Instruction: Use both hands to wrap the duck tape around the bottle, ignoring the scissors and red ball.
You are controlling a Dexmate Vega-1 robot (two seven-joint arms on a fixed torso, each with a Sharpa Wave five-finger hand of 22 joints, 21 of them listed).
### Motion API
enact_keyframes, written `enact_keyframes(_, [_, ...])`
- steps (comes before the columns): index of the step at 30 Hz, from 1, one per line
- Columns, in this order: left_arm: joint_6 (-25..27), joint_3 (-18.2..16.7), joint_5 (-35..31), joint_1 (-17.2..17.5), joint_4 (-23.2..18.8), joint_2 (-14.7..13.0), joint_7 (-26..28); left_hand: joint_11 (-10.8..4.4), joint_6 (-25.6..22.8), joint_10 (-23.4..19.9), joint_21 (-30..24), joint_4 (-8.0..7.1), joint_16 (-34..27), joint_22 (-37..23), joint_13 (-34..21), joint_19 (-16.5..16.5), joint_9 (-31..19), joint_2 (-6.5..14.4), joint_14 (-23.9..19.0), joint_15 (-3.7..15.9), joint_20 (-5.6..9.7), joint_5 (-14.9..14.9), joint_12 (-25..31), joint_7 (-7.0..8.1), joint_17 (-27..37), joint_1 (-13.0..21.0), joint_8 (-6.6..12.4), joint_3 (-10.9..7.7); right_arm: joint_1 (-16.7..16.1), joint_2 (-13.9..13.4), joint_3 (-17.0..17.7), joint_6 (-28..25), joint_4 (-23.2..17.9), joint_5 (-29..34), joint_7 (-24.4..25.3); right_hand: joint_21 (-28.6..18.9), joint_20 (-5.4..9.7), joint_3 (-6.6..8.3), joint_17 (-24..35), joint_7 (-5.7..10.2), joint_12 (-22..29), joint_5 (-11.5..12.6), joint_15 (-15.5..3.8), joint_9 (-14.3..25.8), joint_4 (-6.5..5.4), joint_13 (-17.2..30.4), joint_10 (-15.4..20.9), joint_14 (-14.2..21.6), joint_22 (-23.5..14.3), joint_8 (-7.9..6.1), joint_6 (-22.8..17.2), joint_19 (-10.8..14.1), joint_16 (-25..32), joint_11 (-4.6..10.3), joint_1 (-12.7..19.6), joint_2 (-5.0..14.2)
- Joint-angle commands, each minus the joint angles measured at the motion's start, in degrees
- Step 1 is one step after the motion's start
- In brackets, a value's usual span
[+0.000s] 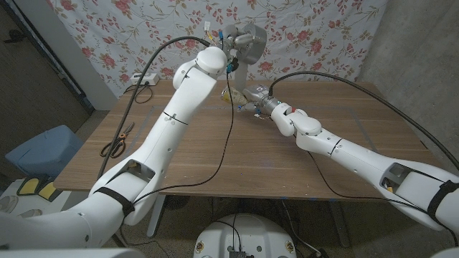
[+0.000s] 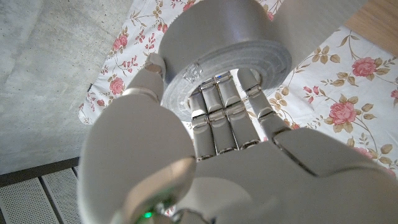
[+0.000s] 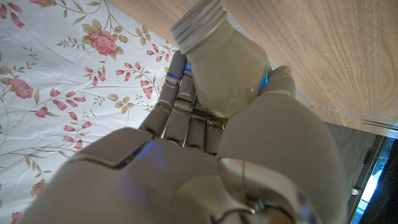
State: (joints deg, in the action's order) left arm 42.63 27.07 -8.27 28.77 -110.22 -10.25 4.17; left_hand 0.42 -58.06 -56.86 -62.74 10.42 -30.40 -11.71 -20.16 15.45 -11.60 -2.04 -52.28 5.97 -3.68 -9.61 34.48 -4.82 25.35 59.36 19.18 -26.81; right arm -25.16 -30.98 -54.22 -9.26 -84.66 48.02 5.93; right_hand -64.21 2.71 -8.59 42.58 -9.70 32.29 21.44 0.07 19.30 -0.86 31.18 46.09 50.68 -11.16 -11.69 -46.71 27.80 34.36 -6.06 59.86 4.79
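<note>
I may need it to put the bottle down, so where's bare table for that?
Bare wood lies between the two arms in the table middle and near front. Left edge is taken by the scissors. The far middle is crowded: the left hand holds the duct tape roll, the right hand holds the bottle.

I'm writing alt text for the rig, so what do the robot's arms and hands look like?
Both arms are glossy white rounded shells with black bands near the shoulders and loose black cables. The left hand and right hand are pale grey with segmented fingers.
</note>
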Motion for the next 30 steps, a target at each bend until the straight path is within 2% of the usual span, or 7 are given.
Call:
enact_keyframes(1, [5.0,1.2,-1.5,0.7,-6.0,-2.7,-2.6,-9.1,-3.4,-9.7,-0.5,0.02,0.3,-0.1,-0.7,0.3,-0.2,8.6,-1.6,6.82,-0.18,-0.2,0.4,-1.75,0.0,9.7,-0.06,-0.53,1.4,0.7,-0.5,2.3,2.5,-2.7,-1.6,-0.5,3.12,15.79,13.3,9.99,4.9,0.2,-12.04,0.0,-7.26,0.1,15.8,7.6,-0.1,-0.32,-14.7,-0.1,0.3,8.71,4.7,4.76])
enact_keyframes(12, [10.0,2.5,-3.9,2.0,-12.9,-6.2,-5.4,-8.58,-4.0,-10.3,-1.6,0.02,0.6,-0.1,-0.4,1.3,-0.2,7.9,-2.8,6.49,-0.62,-0.5,0.0,-2.42,-0.5,10.8,-0.52,-0.59,1.5,0.3,-0.3,2.3,2.2,-3.6,-2.7,-0.9,3.1,15.77,13.7,9.86,4.9,0.2,-12.05,0.0,-7.27,0.2,15.9,7.6,-0.1,-0.18,-14.7,-0.2,0.2,8.53,4.8,4.79])
enact_keyframes(20, [9.3,1.9,-4.9,5.4,-17.2,-7.3,-4.7,-8.41,-4.2,-10.6,-2.2,-0.16,1.2,0.0,-0.2,1.7,-0.1,7.8,-3.1,6.63,-0.64,-0.6,-0.3,-2.41,-1.2,11.0,-0.88,-0.7,2.1,1.3,-0.7,1.3,3.9,-2.7,-1.9,-1.2,3.09,15.73,14.0,9.83,4.8,0.1,-12.03,0.0,-7.3,0.2,15.9,7.7,0.0,-0.13,-14.8,-0.3,0.2,8.25,4.9,4.76])
enact_keyframes(23, [8.8,1.4,-5.1,6.9,-18.6,-7.6,-4.4,-8.33,-4.4,-10.6,-2.3,-0.26,1.4,0.0,-0.3,1.6,-0.1,7.7,-3.3,6.68,-0.56,-0.6,-0.3,-2.45,-1.4,10.9,-0.95,-0.62,2.4,2.0,-0.7,0.0,5.0,-2.0,-0.9,-1.3,3.07,15.72,14.1,9.8,4.7,0.1,-12.04,0.1,-7.3,0.3,15.8,7.7,0.0,-0.14,-14.8,-0.3,0.2,8.63,4.9,4.76])
enact_keyframes(30, [5.4,-1.1,-3.9,10.5,-19.2,-7.1,-2.9,-8.45,-4.5,-11.2,-2.8,-0.68,2.4,0.1,0.5,1.9,-0.1,7.7,-3.3,6.94,0.09,-0.5,-0.8,-2.11,-2.7,10.5,-1.31,-0.44,2.7,2.5,0.2,-1.4,6.8,-2.0,2.2,-1.5,3.08,15.72,14.4,9.88,4.7,0.0,-12.06,0.2,-7.32,0.4,15.9,7.7,0.0,-0.13,-14.7,-0.3,0.1,8.65,5.0,4.79])
